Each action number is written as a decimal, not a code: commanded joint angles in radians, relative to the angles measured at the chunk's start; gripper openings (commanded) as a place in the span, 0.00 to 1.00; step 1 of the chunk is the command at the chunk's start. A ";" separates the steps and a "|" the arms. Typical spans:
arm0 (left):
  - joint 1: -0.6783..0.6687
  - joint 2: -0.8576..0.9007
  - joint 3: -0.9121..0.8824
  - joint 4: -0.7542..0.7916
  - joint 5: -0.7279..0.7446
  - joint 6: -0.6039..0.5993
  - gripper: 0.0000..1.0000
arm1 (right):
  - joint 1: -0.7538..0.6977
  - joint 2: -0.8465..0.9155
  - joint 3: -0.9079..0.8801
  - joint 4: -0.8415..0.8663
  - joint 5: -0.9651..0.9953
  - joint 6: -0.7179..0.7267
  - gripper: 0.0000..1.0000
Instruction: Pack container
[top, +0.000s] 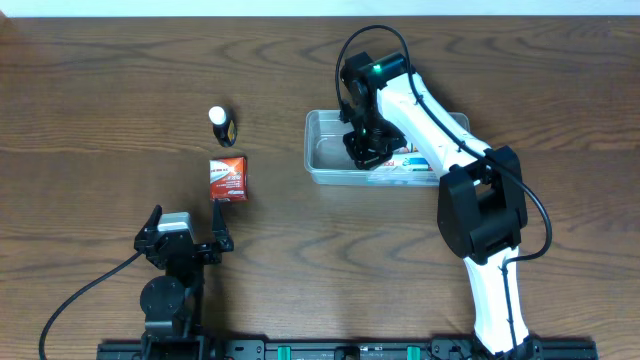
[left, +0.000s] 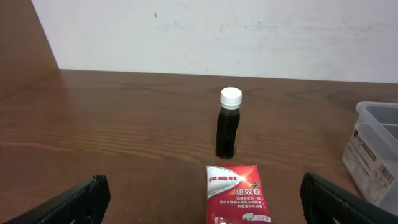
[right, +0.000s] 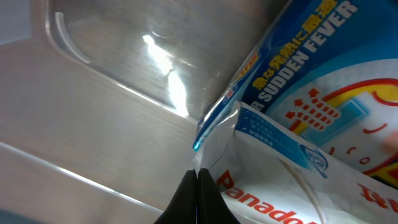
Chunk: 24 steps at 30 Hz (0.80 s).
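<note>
The clear rectangular plastic container (top: 314, 150) lies right of centre in the overhead view, with bare wooden table (top: 100, 100) around it. The right gripper (top: 362, 150) reaches into its left half, jaws pressed together. The left gripper (top: 187, 232) gapes wide at lower left, well apart from the container.

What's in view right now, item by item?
clear rectangular plastic container: one, transparent, right of table centre
blue-and-white printed packet: one, inside the container
white packet with red lettering: one, inside the container, against the blue one
red foil sachet: one, red, on the table left of the container
small dark bottle with white cap: one, upright, beyond the sachet
brown wooden table: one
left pincer: black, open, facing the sachet, touching nothing
right pincer: black, shut, inside the container
</note>
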 joint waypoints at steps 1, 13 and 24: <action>0.000 0.001 -0.033 -0.015 -0.019 0.014 0.98 | 0.011 -0.008 -0.003 -0.010 0.095 0.016 0.01; 0.000 0.001 -0.033 -0.015 -0.019 0.014 0.98 | 0.011 -0.008 0.077 -0.011 0.051 0.016 0.01; 0.000 0.001 -0.033 -0.015 -0.019 0.014 0.98 | -0.108 -0.008 0.443 -0.042 0.061 0.067 0.01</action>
